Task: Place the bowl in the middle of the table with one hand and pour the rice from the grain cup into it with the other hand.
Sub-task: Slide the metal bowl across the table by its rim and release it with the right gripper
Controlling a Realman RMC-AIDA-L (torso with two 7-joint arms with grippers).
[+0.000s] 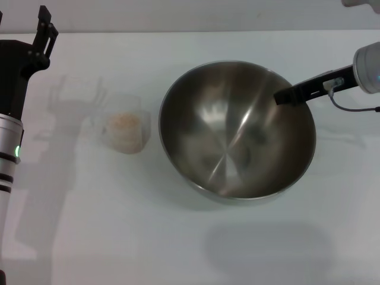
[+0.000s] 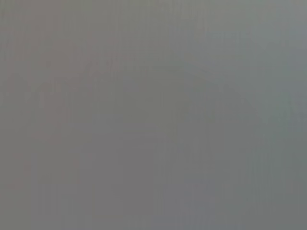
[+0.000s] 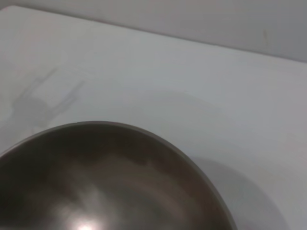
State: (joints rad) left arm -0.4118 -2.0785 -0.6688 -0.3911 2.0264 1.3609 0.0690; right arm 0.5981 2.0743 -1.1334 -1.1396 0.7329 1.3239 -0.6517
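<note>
The bowl (image 1: 237, 130) sits on the table (image 1: 178, 237) slightly toward three o'clock of the head view's centre, and it looks tilted, its rim lower at the six o'clock side. Its brushed steel inside is shiny and holds no grains. No brand, label or writing can be read on it, nor on anything else in view.

The right gripper (image 1: 285, 96) reaches in from three o'clock, its dark fingers lying over the bowl's rim at about two o'clock. It appears to grip the rim there, though whether the fingers are truly clamped on the metal or only resting at it cannot be told. The right wrist view shows the bowl's curved rim and dim inside close below the camera, with bare white table beyond it.

The grain cup (image 1: 123, 127) stands upright on the table at nine o'clock of the bowl, just beside it but apart. The rice (image 1: 123, 123) lies inside it as a pale beige heap. No printed measure marks can be made out on the cup.

The left gripper (image 1: 45, 31) hangs at the ten o'clock corner of the head view, well apart from the cup, its two dark fingers wide open and holding nothing. The left wrist view is a flat grey field with nothing to make out.
</note>
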